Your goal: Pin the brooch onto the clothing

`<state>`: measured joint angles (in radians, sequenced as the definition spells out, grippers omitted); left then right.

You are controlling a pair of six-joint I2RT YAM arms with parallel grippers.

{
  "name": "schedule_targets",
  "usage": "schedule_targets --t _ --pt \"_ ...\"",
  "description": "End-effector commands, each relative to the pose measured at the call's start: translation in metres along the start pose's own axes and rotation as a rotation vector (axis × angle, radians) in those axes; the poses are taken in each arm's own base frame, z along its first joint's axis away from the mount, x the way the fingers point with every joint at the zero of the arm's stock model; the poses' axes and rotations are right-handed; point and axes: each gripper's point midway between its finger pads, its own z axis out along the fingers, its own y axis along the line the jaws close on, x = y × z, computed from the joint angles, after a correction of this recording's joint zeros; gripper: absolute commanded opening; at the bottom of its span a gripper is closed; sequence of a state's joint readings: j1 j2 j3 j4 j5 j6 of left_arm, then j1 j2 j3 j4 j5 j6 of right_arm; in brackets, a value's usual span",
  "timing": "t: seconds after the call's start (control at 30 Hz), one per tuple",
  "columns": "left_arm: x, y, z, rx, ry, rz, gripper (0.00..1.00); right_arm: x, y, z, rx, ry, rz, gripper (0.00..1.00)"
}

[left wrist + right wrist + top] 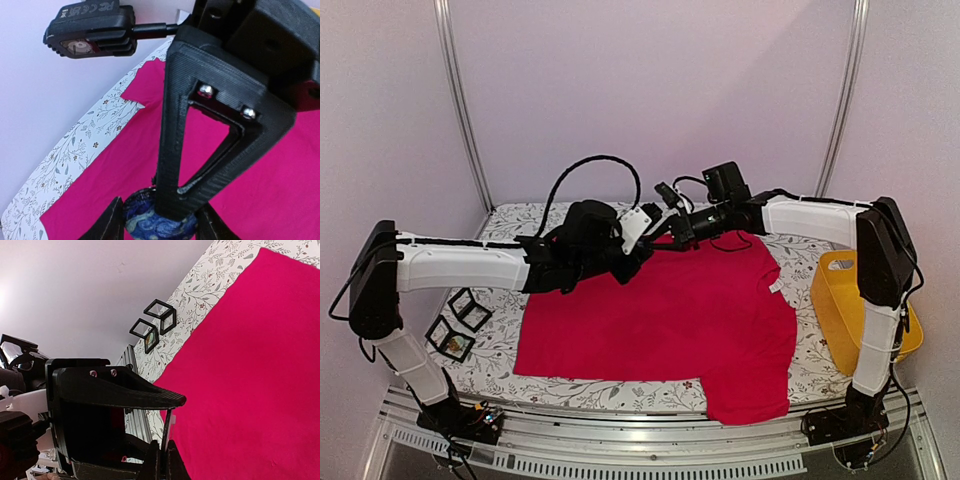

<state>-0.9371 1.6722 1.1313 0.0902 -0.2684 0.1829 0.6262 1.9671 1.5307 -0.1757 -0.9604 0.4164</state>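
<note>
Both wrist views are showing the blue swirled brooch [145,226], clamped in the left gripper's [160,227] jaws over the red T-shirt [670,320]. The right gripper's [672,228] finger [172,150] is crossing it, and its jaws are shut. Overhead, clear boxes [460,322] are lying at the shirt's nine o'clock and a yellow basket [840,300] at three, on a floral-clothed table [800,365] with pale walls behind.

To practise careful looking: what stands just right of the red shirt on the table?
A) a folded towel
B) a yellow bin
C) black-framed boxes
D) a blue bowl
B: the yellow bin stands right of the shirt, while the boxes lie to its left.
</note>
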Motion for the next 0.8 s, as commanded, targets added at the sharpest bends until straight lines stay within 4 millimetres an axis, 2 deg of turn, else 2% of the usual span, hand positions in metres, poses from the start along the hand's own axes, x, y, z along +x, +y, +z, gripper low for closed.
schedule_targets --t 0.0,0.03,0.1,0.13,0.2,0.23,0.27,0.3,0.37,0.4,0.43,0.47,0.5,0.53,0.63,0.77 --pt "-0.025 0.0 -0.007 0.006 -0.053 -0.031 0.56 -0.008 -0.002 -0.004 0.048 -0.005 -0.044 0.0" --pt "-0.029 0.0 -0.01 0.016 -0.054 -0.052 0.66 -0.011 -0.012 -0.01 0.108 -0.015 -0.066 0.0" --pt "-0.035 0.001 -0.018 0.039 -0.061 -0.08 0.77 -0.019 -0.035 -0.031 0.252 -0.06 -0.105 0.0" --pt "-0.04 0.001 -0.024 0.062 -0.072 -0.101 0.8 -0.022 -0.048 -0.042 0.347 -0.09 -0.156 0.0" --pt "-0.048 -0.002 -0.034 0.143 -0.095 -0.145 0.82 -0.029 -0.057 -0.063 0.518 -0.159 -0.305 0.0" --pt "-0.053 -0.001 -0.039 0.183 -0.113 -0.173 0.82 -0.031 -0.054 -0.071 0.588 -0.177 -0.455 0.0" --pt "-0.051 -0.003 -0.043 0.232 -0.098 -0.196 0.82 -0.034 -0.041 -0.082 0.653 -0.219 -0.582 0.0" --pt "-0.052 -0.003 -0.046 0.269 -0.098 -0.222 0.82 -0.03 -0.035 -0.083 0.705 -0.23 -0.739 0.0" --pt "-0.057 0.001 -0.052 0.315 -0.108 -0.284 0.8 -0.025 -0.015 -0.098 0.803 -0.307 -1.074 0.0" --pt "-0.059 0.007 -0.053 0.325 -0.114 -0.313 0.78 -0.021 0.009 -0.11 0.82 -0.37 -1.255 0.0" --pt "-0.063 0.011 -0.055 0.341 -0.123 -0.342 0.77 -0.011 0.022 -0.114 0.811 -0.408 -1.403 0.0" --pt "-0.066 0.015 -0.056 0.356 -0.128 -0.372 0.74 0.001 0.038 -0.118 0.828 -0.424 -1.625 0.0" --pt "-0.069 0.02 -0.055 0.367 -0.132 -0.401 0.72 0.016 0.045 -0.119 0.826 -0.422 -1.763 0.0" --pt "-0.072 0.023 -0.054 0.38 -0.132 -0.425 0.7 0.021 0.052 -0.119 0.859 -0.406 -1.925 0.0" --pt "-0.084 0.029 -0.05 0.426 -0.124 -0.488 0.66 0.018 0.068 -0.123 1.04 -0.383 -2.222 0.0" --pt "-0.1 0.017 -0.052 0.549 -0.134 -0.51 0.7 0.012 0.08 -0.12 1.215 -0.31 -2.453 0.0"
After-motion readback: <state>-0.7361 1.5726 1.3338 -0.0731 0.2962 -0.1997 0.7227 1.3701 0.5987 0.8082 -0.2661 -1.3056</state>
